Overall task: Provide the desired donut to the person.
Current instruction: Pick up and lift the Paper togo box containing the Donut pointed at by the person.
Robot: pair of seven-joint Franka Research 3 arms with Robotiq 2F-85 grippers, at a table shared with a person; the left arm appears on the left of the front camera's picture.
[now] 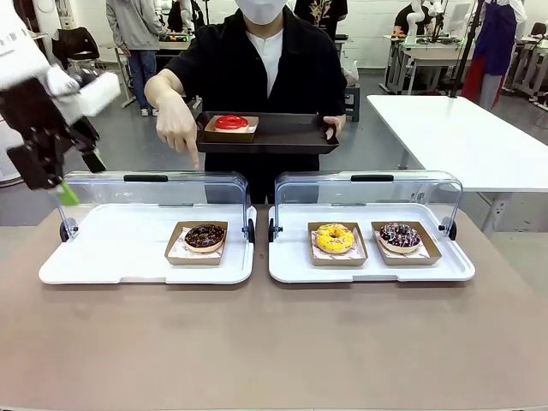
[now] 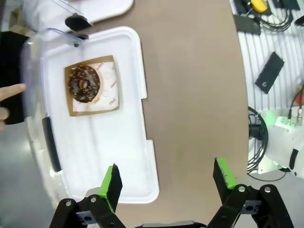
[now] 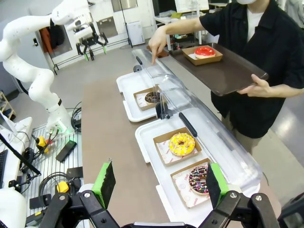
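We saw the left fingers spread, empty, above the left end of a white tray whose clear lid stood raised. The chocolate donut lay flat, hole up, at that tray's right end; round, no long axis. The person's hand pointed down at it from behind the lid. Rightward, a yellow donut and a sprinkled donut shared a second tray; the right fingers gaped empty.

Glossy chocolate donut, clear lid (plastic)
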